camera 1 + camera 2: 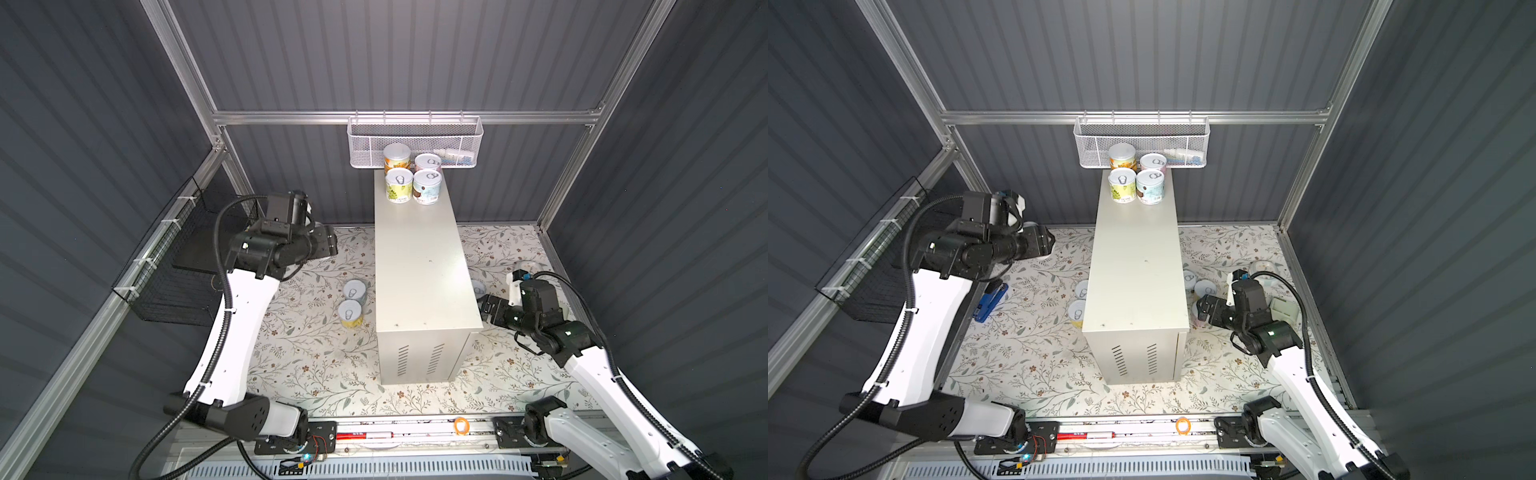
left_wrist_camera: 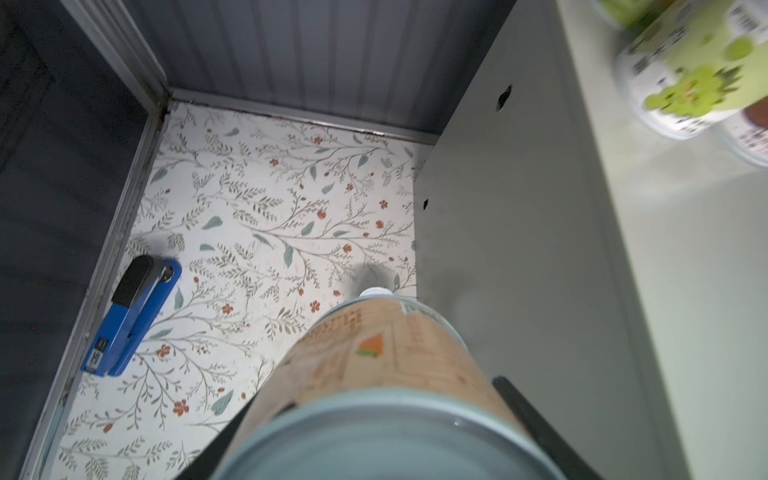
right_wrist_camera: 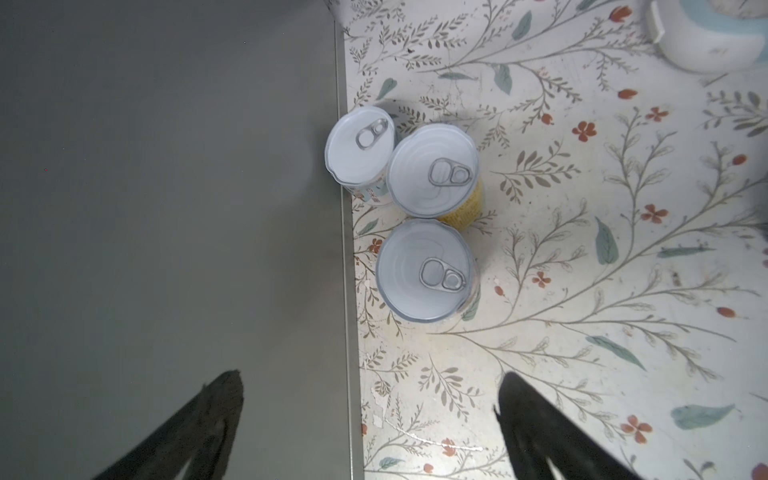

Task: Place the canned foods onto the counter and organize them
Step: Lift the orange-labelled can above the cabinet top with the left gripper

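The counter (image 1: 419, 257) (image 1: 1138, 257) stands in the middle, with several canned foods (image 1: 411, 178) (image 1: 1136, 178) grouped at its far end. My left gripper (image 2: 386, 399) (image 1: 324, 245) is shut on a peach-orange labelled can (image 2: 386, 353), held left of the counter near its far end. Two cans (image 1: 355, 291) (image 1: 350, 312) stand on the floral surface against the counter's left side. In the right wrist view three upright cans (image 3: 359, 153) (image 3: 434, 170) (image 3: 424, 270) stand against its right side. Above them my right gripper (image 3: 372, 380) (image 1: 1202, 307) is open and empty.
A blue stapler (image 2: 133, 316) (image 1: 990, 301) lies by the left wall. A white mesh basket (image 1: 415, 141) hangs on the back rail above the counter's far end. A black wire basket (image 1: 178, 266) hangs on the left wall. A round white clear-topped container lies at the right.
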You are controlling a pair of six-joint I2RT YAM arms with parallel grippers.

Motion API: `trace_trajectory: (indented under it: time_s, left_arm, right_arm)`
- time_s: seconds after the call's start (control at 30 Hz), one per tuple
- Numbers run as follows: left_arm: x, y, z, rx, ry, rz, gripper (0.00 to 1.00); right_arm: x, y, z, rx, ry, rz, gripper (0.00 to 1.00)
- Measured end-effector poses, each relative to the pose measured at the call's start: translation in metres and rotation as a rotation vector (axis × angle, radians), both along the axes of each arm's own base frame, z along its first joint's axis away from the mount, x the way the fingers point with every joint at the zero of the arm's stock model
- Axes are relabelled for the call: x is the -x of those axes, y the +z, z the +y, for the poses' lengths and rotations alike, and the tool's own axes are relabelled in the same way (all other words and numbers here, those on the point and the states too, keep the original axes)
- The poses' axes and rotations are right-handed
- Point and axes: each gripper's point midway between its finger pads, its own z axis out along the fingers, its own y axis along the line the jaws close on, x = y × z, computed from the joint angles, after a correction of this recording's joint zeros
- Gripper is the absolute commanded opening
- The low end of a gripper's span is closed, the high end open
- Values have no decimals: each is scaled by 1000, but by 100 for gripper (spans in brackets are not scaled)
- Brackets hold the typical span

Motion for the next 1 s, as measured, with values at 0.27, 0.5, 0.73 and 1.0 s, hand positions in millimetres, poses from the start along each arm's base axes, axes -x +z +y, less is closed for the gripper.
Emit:
trace_trajectory:
  time_s: [0.27,0.5,0.73,1.0]
  left_arm:
    - [-4,34,-64,-3,-194,-5,0]
    - [8,45,-111,12,-317,-27,0]
    - [18,33,-145,-50,-370,-24,0]
    - [20,18,-171,-104,-396,-32,0]
  right_arm:
    - [10,47,-6,0,1,-110,97]
    - [17,77,-15,36,-5,-171,97]
    - [20,100,-19,51,-5,-228,97]
    - [19,122,-20,64,-2,-274,97]
